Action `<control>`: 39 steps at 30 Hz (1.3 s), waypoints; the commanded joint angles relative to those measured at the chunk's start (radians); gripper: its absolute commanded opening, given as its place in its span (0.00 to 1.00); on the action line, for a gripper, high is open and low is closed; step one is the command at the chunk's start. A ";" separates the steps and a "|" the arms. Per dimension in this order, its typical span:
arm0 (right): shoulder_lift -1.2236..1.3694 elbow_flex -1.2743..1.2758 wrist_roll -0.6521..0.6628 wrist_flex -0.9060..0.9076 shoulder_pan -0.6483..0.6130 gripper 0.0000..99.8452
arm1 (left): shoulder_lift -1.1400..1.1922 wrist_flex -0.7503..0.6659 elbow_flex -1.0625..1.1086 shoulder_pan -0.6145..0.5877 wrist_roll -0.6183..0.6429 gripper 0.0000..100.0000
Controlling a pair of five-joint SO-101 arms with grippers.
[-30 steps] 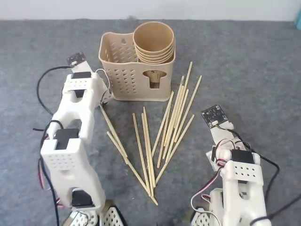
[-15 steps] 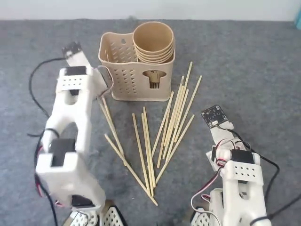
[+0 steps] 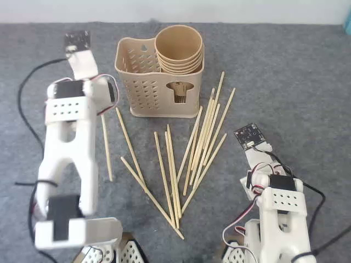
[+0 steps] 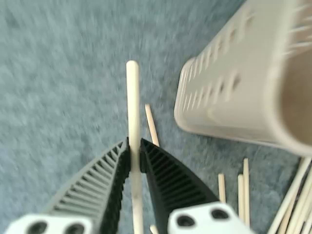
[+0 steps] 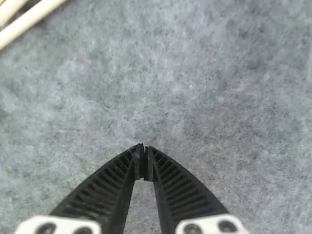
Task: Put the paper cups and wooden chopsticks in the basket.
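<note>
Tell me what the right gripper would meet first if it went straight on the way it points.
Most likely the bare grey mat: the shut right gripper points at it with nothing between. The chopsticks lie off that line, though depth is hard to judge.

The left arm (image 3: 68, 142) and right arm (image 3: 279, 213) were white plastic with perforated housings, black servos and looping black cables (image 3: 21, 93). The left end effector (image 4: 134, 143) and right end effector (image 5: 145, 147) had black ribbed fingers (image 4: 105, 180) on white screw-holed mounts.

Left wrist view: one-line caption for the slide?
Left gripper shut on one wooden chopstick, held beside the perforated basket over grey carpet.
</note>
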 commanded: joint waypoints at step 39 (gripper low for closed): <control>-0.031 -0.005 0.009 -0.015 0.005 0.01 | -0.517 -1.218 0.249 0.313 -0.199 0.01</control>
